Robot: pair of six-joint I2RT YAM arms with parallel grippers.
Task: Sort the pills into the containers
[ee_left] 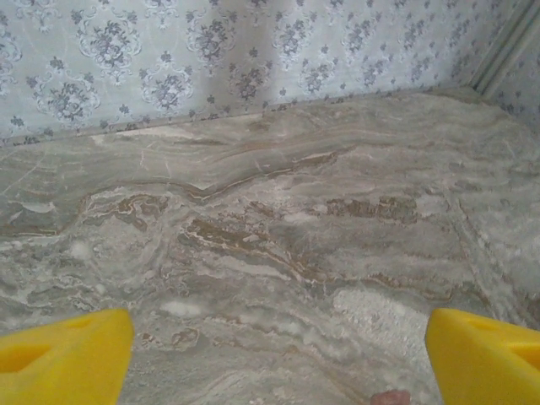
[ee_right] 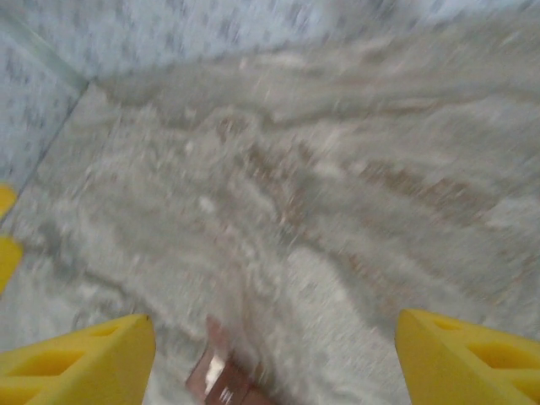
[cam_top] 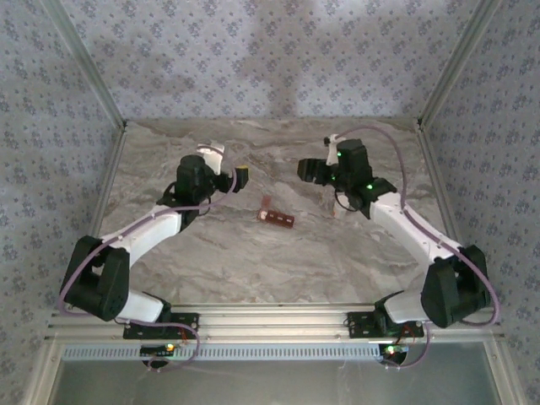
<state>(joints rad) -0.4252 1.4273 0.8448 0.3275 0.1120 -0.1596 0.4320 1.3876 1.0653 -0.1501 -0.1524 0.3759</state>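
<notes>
One containers strip (ee_right: 221,384) — blurred; cropped, rt wrist view.

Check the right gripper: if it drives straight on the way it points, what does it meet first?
Likely the bare table, which the right gripper, jaws open, angles down at. The containers lie low between the jaws, so they could be touched first; the blurred wrist view leaves depth unclear.

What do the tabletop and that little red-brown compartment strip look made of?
Grey-beige veined tabletop: marble or marble-print laminate, matte, going by wavy brown veins. Dark red-brown strip of square compartments: probably glossy plastic, from a bright glint in the right wrist view; too blurred to be sure.
</notes>
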